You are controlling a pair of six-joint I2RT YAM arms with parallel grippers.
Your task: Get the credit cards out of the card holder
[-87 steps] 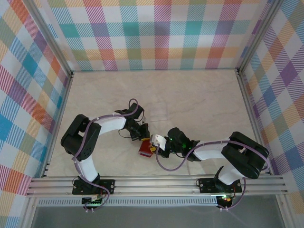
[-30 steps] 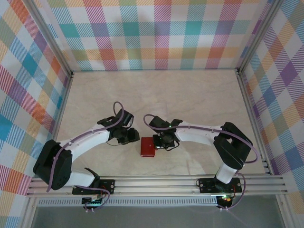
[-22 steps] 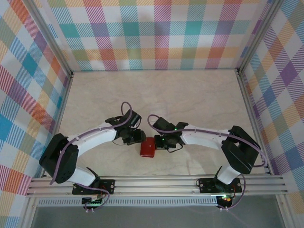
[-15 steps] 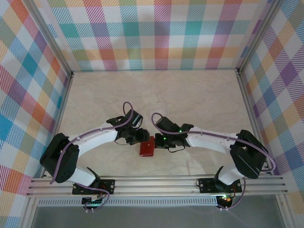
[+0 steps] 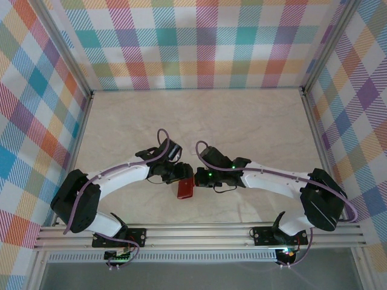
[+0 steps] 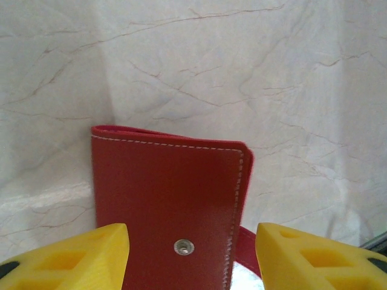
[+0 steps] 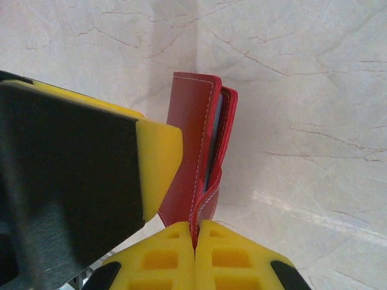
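Pinching the holder [image 7: 196, 145] by an edge or tab at its far end with the right gripper [image 7: 196, 241], jaws pressed together on red leather. Straddling it with the left gripper [image 6: 190, 257], fingers [image 6: 78, 257] wide apart, flanking the face with the snap [image 6: 184, 246], no contact visible.

From above: held up over the near middle of the table [image 5: 242, 121], just nearer than both tips, about equally close to each, long axis roughly near to far with a slight tilt. Almost shut, gaping only a crack, with a pale sliver inside, likely the cards [image 7: 213, 136].

Probably at the opening step, nothing out yet. Next, most likely: closing left on the free leaf, then spreading leftward away from right.
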